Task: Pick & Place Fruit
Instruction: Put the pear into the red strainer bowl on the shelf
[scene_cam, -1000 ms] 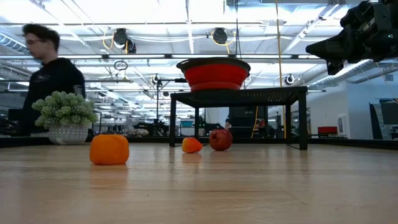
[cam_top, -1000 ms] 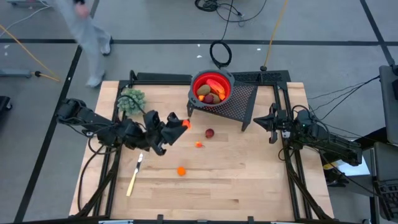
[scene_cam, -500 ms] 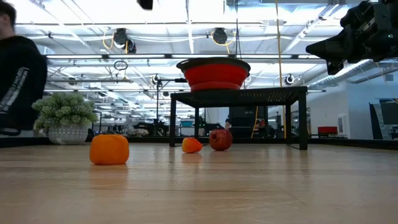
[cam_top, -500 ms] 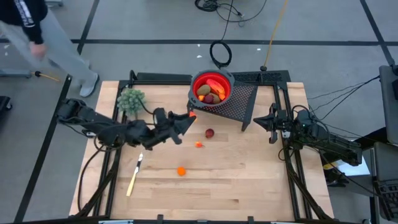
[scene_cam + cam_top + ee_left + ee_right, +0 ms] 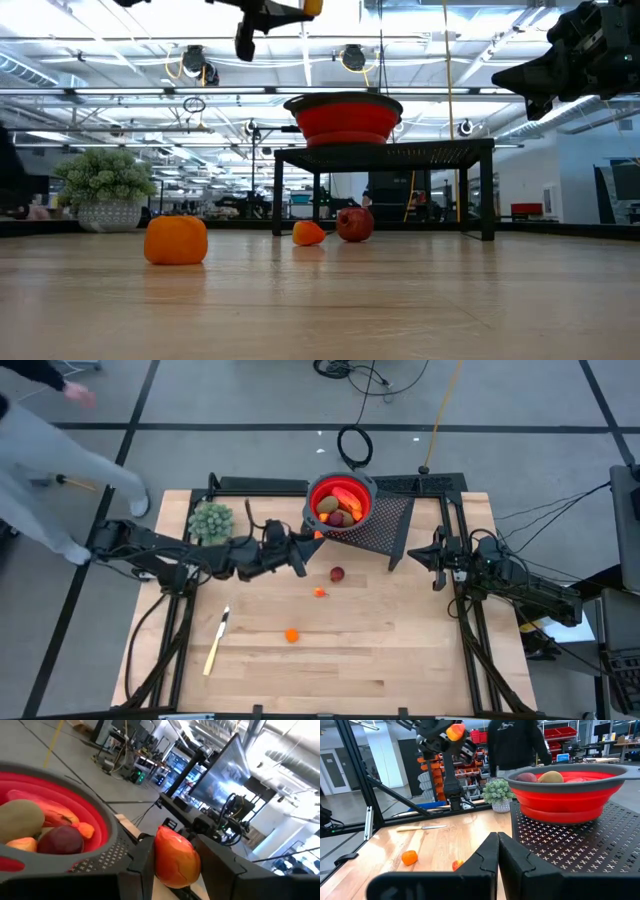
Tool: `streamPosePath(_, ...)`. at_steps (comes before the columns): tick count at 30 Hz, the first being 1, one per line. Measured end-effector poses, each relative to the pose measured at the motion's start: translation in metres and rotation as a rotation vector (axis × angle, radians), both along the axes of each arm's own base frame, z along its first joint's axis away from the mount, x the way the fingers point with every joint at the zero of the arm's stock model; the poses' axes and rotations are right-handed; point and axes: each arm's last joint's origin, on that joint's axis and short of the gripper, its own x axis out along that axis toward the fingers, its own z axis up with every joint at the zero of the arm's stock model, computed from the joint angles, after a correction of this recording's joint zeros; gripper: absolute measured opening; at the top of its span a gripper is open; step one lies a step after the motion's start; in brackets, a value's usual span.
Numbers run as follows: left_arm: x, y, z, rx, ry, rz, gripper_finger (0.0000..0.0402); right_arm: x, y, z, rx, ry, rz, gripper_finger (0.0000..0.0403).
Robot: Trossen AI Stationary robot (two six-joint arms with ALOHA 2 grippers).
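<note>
Wooden table [image 5: 400,650] holds knife [image 5: 216,641], plant [image 5: 211,520], possibly three loose fruits [image 5: 337,574].

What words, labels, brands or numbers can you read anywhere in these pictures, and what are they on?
No text reads clearly in any view.
Person's dark top: a small pale mark at the chest, too blurred to read.
Screens and shelves in the room behind, seen from the left wrist and right wrist views: too small and blurred to read.
Red bowl, knife, fruit, black rack: no lettering visible.
</note>
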Motion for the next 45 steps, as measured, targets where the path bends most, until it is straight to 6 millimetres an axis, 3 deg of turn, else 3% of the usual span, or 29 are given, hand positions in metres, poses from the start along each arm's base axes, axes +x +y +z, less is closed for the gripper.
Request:
streamPosePath(9, 0.004, 0.032, 0.001, 0.020, 0.086, -0.025, 0.0127, 0.000, 0.000, 0.000, 0.000, 0.000, 0.000, 0.0000)
streamPosePath(17, 0.008, 0.059, 0.035, 0.129, 0.288, 0.021, 0.0127, 0.000, 0.000, 0.000, 0.000, 0.000, 0.000, 0.0000)
streamPosePath(27, 0.001, 0.093, 0.067, 0.235, 0.313, 0.128, 0.0127, 0.000, 0.000, 0.000, 0.000, 0.000, -0.003, 0.0000)
streamPosePath(37, 0.001, 0.115, 0.063, 0.236, 0.330, 0.125, 0.0127, 0.000, 0.000, 0.000, 0.000, 0.000, -0.003, 0.0000)
streamPosePath(45, 0.032, 0.125, 0.051, 0.226, 0.425, 0.049, 0.0127, 0.000, 0.000, 0.000, 0.001, 0.002, -0.003, 0.0000)
